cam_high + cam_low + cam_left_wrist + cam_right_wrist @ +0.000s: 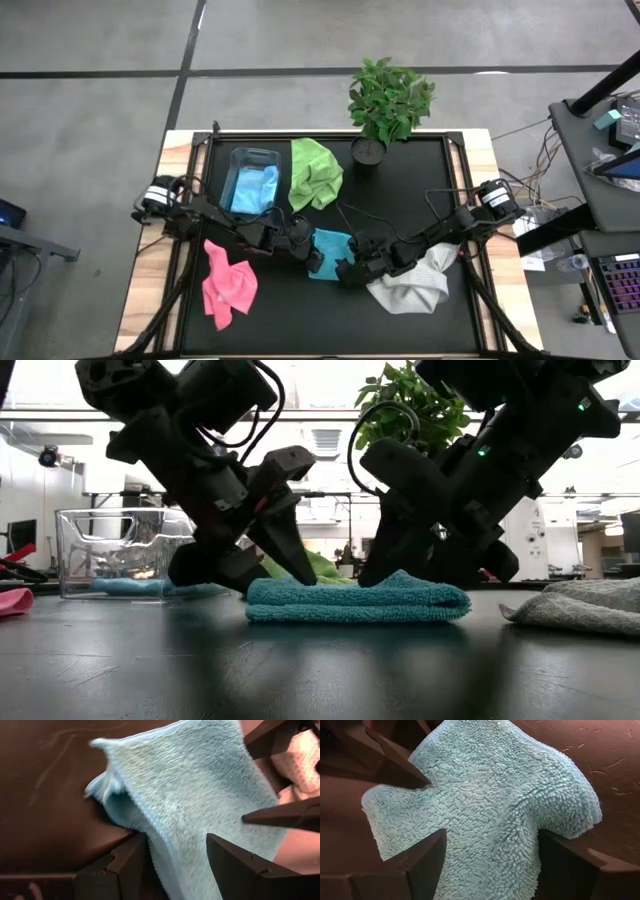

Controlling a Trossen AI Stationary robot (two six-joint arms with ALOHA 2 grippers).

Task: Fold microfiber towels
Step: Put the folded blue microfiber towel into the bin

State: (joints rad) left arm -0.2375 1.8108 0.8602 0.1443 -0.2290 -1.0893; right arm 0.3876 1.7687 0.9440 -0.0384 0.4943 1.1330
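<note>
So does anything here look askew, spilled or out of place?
Nothing damaged or spilled. The green towel, pink towel and grey-white towel lie crumpled, unfolded, on the table; a light blue towel sits folded in the clear bin.

Grey concrete floor [100, 40] fills the frame's top, dark seams crossing it; a cluttered desk [600, 120] sits far right.

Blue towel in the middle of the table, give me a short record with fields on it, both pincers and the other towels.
blue towel: folded flat, mid-table
left pincer: open, astride one edge of it
right pincer: open, astride the opposite edge
second blue towel: in clear bin
unfolded: green towel, pink towel, grey-white towel
</note>
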